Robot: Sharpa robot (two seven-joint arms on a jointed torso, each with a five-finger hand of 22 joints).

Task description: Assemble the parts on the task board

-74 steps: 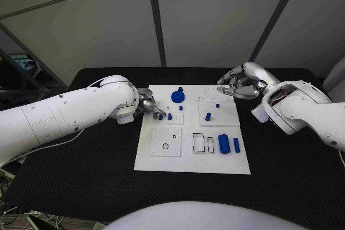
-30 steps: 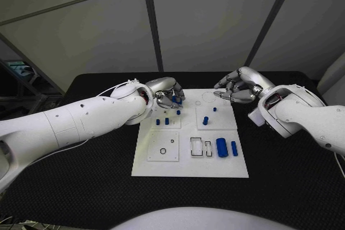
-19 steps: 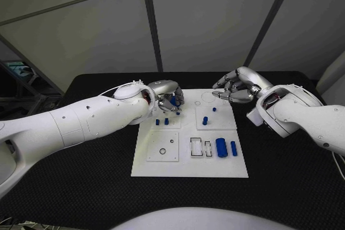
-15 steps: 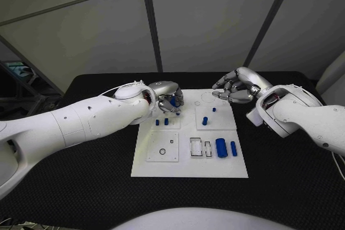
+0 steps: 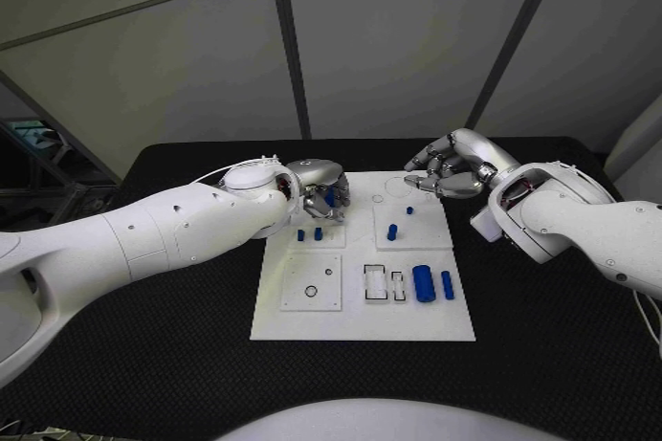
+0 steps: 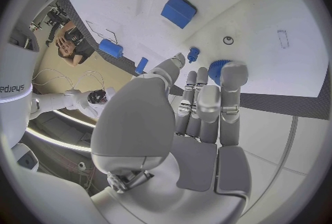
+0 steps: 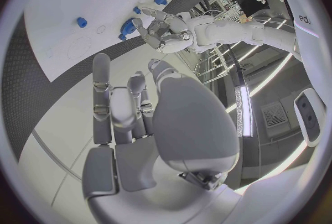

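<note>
Left hand [image 5: 320,186] at the blue gear [image 6: 218,71] – whether it grips is unclear.
Right hand [image 5: 449,166] hangs curled, holding nothing – a loose pinch could drop the gear onto the board [image 5: 363,317].

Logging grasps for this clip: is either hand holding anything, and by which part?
The left hand has its fingertips on the round blue part at its rim; a firm grip cannot be told. The right hand holds nothing.

Pale grey wall panels [image 5: 400,58] behind the black table [image 5: 180,364], split by dark upright strips [image 5: 291,58]. Bright ceiling light strip [image 7: 243,105] overhead.
</note>
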